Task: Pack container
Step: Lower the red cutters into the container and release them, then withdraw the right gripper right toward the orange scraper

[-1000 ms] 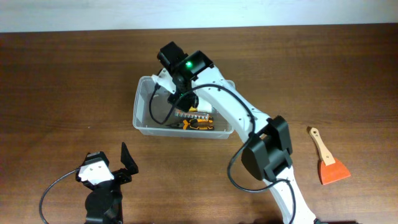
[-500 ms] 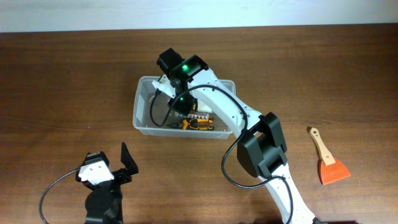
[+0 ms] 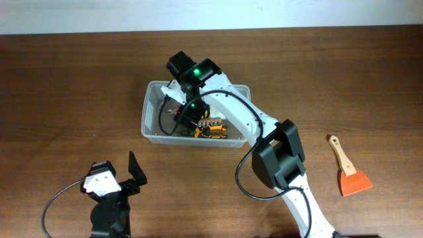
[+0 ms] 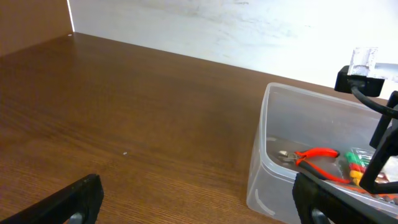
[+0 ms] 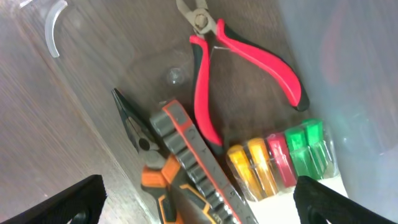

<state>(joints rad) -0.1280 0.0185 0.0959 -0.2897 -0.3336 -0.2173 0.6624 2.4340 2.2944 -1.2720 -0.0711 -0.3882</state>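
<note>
The clear plastic rectangular tub (image 3: 151,112) sits near the middle of the counter (image 3: 66,86), toward its far side, with the right arm reaching over it and the right pincer (image 5: 198,186) hanging low inside, its 2 fingers spread wide and holding nothing. Below it lie 4 items: red-handled cutting pliers (image 5: 249,62), black needle-nose pliers with orange grips (image 5: 149,171), a grey and orange bit strip (image 5: 196,162) laid partly across them, and a clear pack of small yellow, red and green screwdrivers (image 5: 277,158). The step in hand looks like clearing out of the tub in order to fetch more. It would go best as a straight lift until the fingertips and the looping black cable (image 3: 162,119) are above the thick rim, and only then a swing sideways, since a dragged wall could slide or tip the light tub. The 1 tool in view outside is an orange-bladed scraper with a pale wooden handle (image 3: 347,173), flat on the counter well apart to the right. The left pincer (image 4: 196,193) is parked near the front edge, its fingers apart and empty. The counter is dark brown wood-grain laminate, smooth and likely slippery under plastic. A plain white wall (image 4: 249,25) runs along its far edge.
</note>
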